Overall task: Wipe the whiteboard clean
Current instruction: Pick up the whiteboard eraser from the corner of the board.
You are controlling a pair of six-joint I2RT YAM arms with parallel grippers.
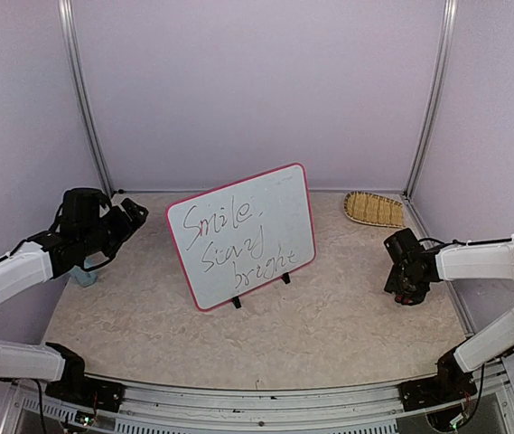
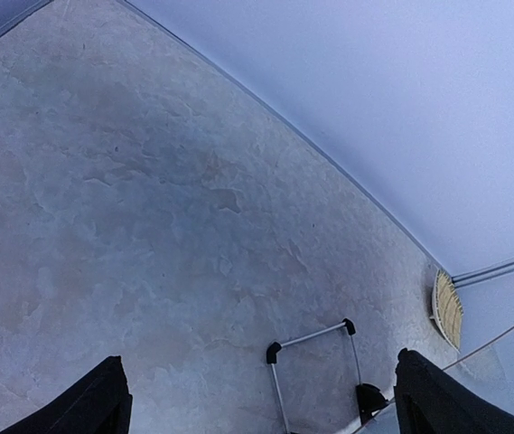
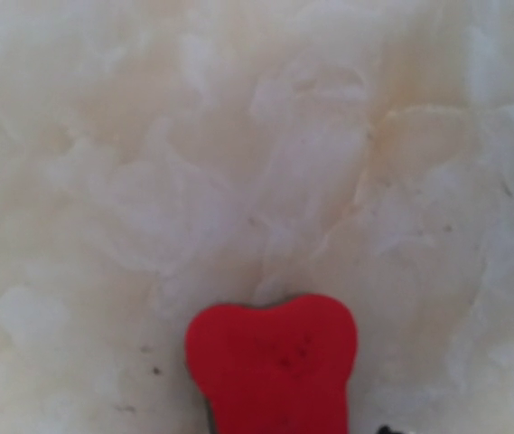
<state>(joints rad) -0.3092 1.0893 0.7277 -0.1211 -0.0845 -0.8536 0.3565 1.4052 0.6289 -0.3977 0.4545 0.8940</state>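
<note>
- Two tools are in view. The left tool [image 1: 133, 213] is held above the left side of the table [image 1: 347, 316], and its two dark fingers [image 2: 94, 407] are spread wide with nothing between them
- The right tool [image 1: 405, 291] points down at the table on the right side. Its fingers do not show in its own camera, so I cannot tell whether it is parted or closed
- One red piece [image 3: 273, 362] sits at the bottom of the right wrist view. It is smooth and matte, with a two-lobed top like a heart, and whether it is gripped cannot be told
- One whiteboard [image 1: 243, 237] stands near the middle of the table, between the two tools and well apart from both. It is rectangular with a rounded pink-red frame, leans back and is turned askew
- It rests on two small black feet [image 1: 237, 303]
- Its glossy white face bears three lines of handwriting: one dark word on each
- The left wrist view shows one thin metal wire prop [image 2: 311, 339] with black caps
- One shallow woven basket [image 1: 374, 209], straw-coloured and oval, lies in the far right corner
- One small pale-teal object [image 1: 85, 274] sits by the left wall, partly hidden behind the left arm
- The table has a beige, marbled, stone-like surface
</note>
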